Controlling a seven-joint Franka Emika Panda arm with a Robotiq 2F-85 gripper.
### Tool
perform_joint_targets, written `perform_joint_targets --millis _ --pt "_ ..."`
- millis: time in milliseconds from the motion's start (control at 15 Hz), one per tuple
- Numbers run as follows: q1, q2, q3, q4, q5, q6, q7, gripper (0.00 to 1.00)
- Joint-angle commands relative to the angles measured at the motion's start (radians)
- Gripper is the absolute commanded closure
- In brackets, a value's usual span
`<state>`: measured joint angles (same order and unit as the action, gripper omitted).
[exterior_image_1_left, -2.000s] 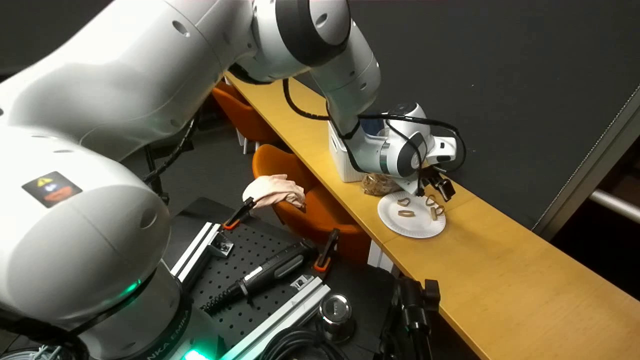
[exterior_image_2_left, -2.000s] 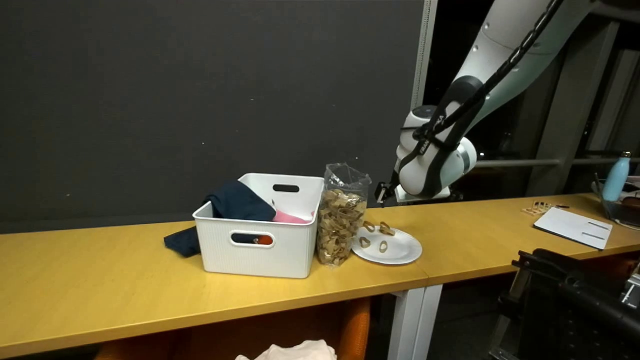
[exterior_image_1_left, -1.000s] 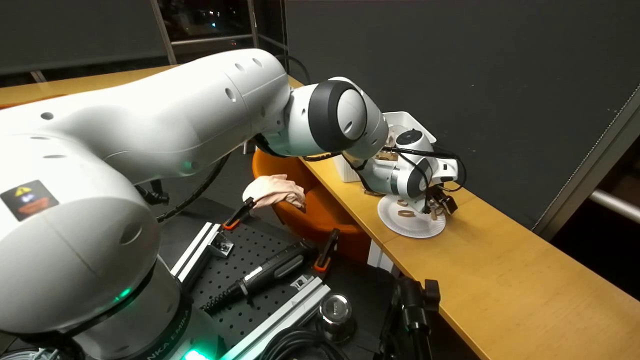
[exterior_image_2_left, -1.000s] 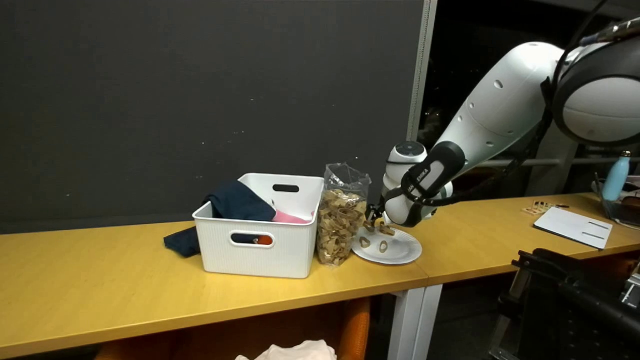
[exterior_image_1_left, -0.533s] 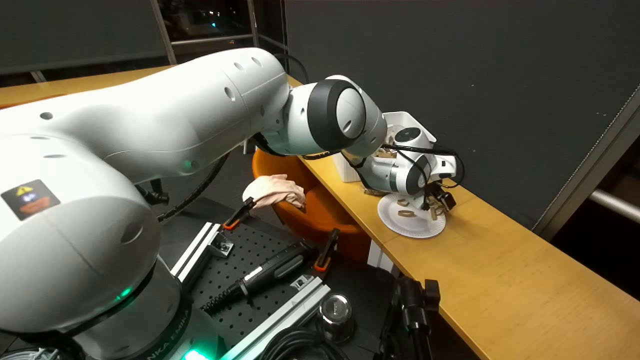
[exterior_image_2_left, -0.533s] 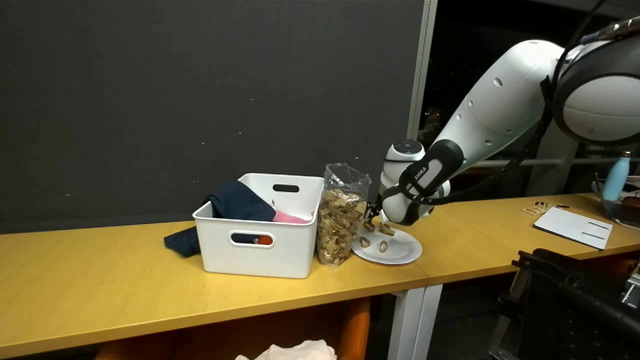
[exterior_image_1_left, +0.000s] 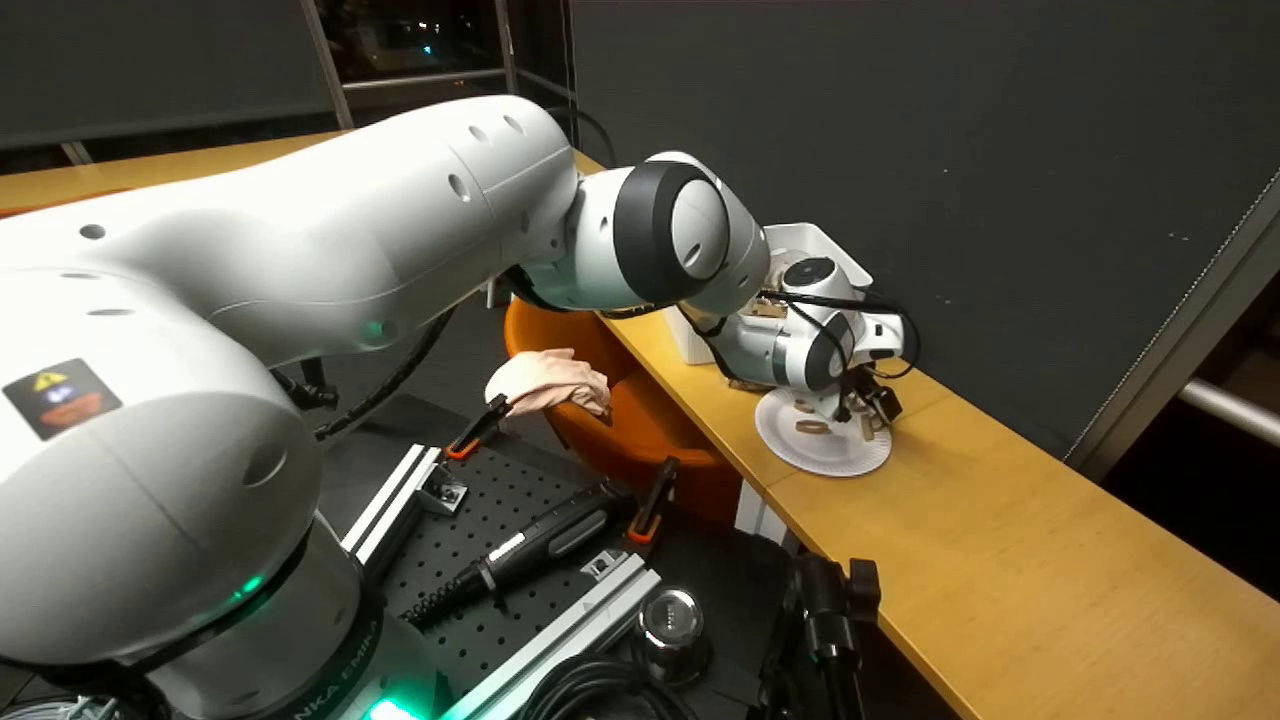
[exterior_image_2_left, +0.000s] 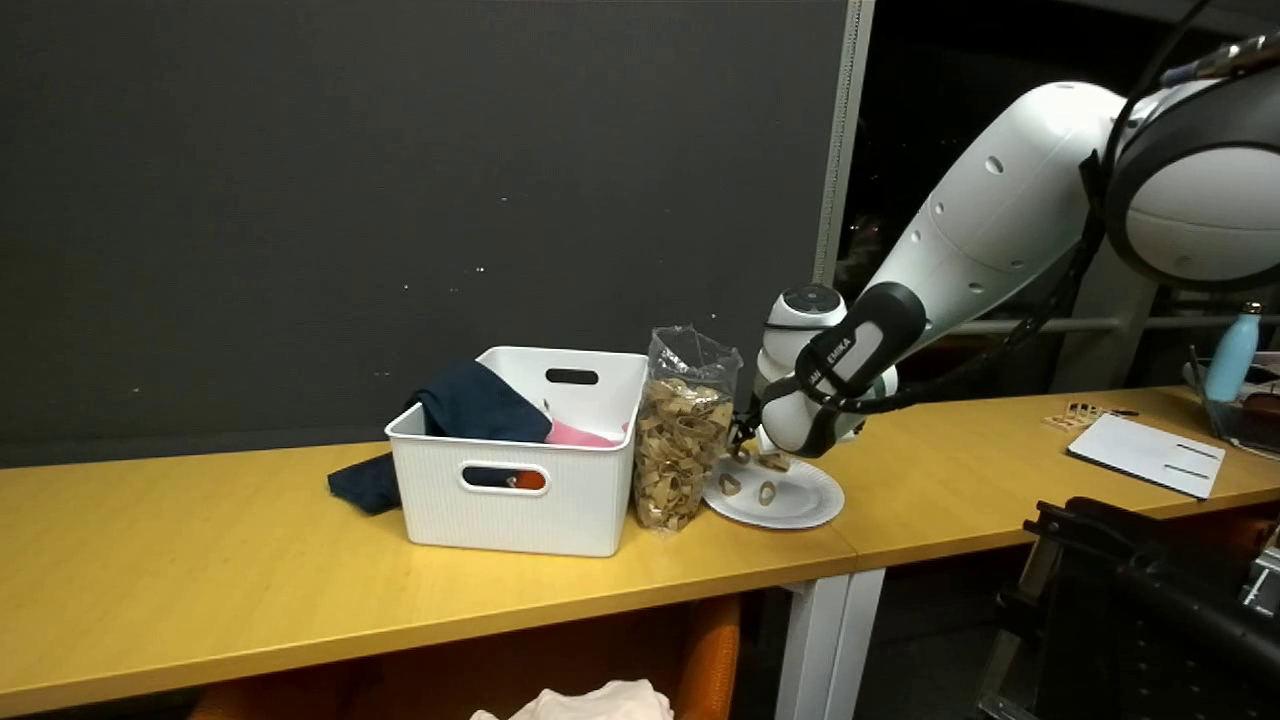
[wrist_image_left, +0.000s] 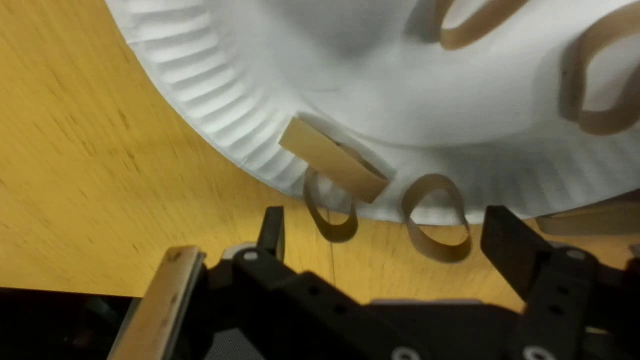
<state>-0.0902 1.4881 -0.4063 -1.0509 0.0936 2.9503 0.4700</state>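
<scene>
Framing two tan bands (wrist_image_left: 440, 253): gripper (wrist_image_left: 385, 217) empty, fingers wide apart. Bands overlap rim of paper plate (wrist_image_left: 200, 82), wrist view lower centre. Likely lining-up step; next move probably calls for centring one.

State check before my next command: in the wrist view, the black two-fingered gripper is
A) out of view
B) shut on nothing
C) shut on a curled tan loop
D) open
D: the black two-fingered gripper has its jaws wide apart, with curled tan loops showing between them, none gripped.
</scene>
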Motion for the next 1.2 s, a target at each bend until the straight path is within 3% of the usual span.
perform_joint_targets --millis 0,200,333,800,1000,1133 --pt "-0.016 0.0 0.024 0.002 -0.048 -0.007 0.031 0.0" --pt "-0.024 0.0 0.032 0.003 -0.073 -0.01 0.04 0.0" --pt "-0.03 0.0 0.039 0.007 -0.083 -0.013 0.038 0.26" --pt "-0.046 0.0 0.056 0.007 -0.122 -0.018 0.049 0.8" --pt "-0.048 0.0 0.062 0.01 -0.124 -0.021 0.043 0.99" --pt "-0.041 0.0 0.065 0.01 -0.114 -0.027 0.034 1.0"
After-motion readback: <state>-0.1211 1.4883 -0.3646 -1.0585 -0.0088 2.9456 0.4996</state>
